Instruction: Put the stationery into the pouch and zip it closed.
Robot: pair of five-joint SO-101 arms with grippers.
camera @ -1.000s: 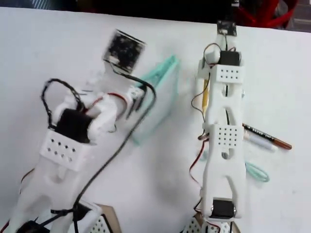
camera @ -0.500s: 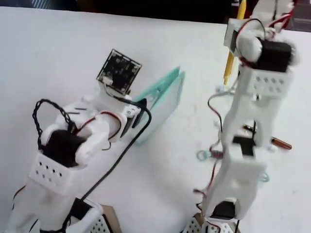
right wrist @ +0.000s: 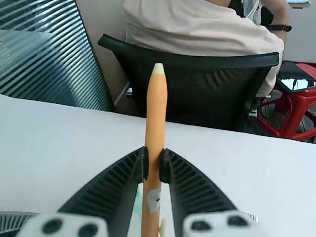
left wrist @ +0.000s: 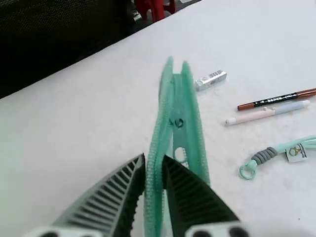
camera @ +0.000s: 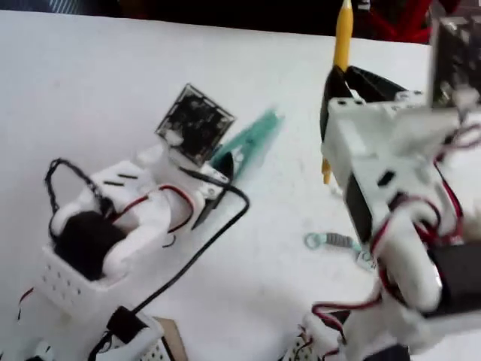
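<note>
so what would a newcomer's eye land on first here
The right pincer shut on an orange pen, held up over the table's right side. Next, the left pincer pinching the rim of the pouch, which stands on edge mid-table. Two pens and a lanyard lie loose beside it.

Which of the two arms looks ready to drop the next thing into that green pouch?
Probably the right. The right gripper clamps the orange pen, raised above the table, while the left gripper is busy pinching the edge of the pouch.
</note>
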